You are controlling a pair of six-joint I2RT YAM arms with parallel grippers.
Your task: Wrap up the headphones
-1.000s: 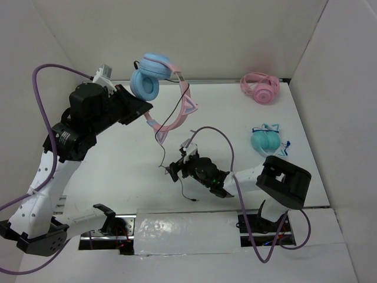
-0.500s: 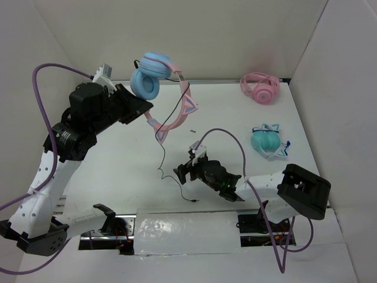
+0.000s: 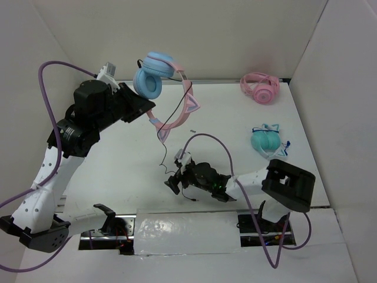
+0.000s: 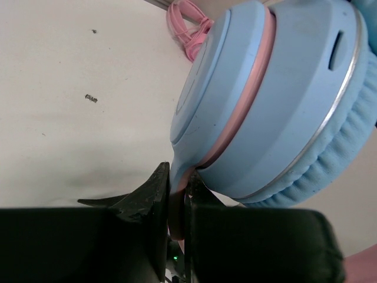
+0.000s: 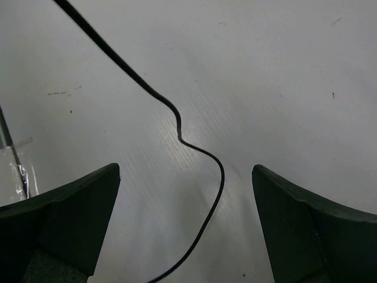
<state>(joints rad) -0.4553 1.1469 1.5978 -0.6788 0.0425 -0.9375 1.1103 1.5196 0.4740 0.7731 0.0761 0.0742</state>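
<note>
The headphones have light-blue ear cups and a pink cat-ear band. They hang in the air at the back left. My left gripper is shut on the pink band just below one ear cup, as the left wrist view shows. The thin black cable drops from the headphones to the table and trails toward the front. My right gripper is open and low over the table. The cable lies on the table between its spread fingers, untouched.
All-pink headphones lie at the back right by the wall. Teal headphones lie on the right side. White walls close in the table on the left, back and right. A small dark speck lies mid-table.
My right gripper swung first right, then back left and nearer the front edge, staying open over the cable. My left arm shifted the held headphones slightly right.
</note>
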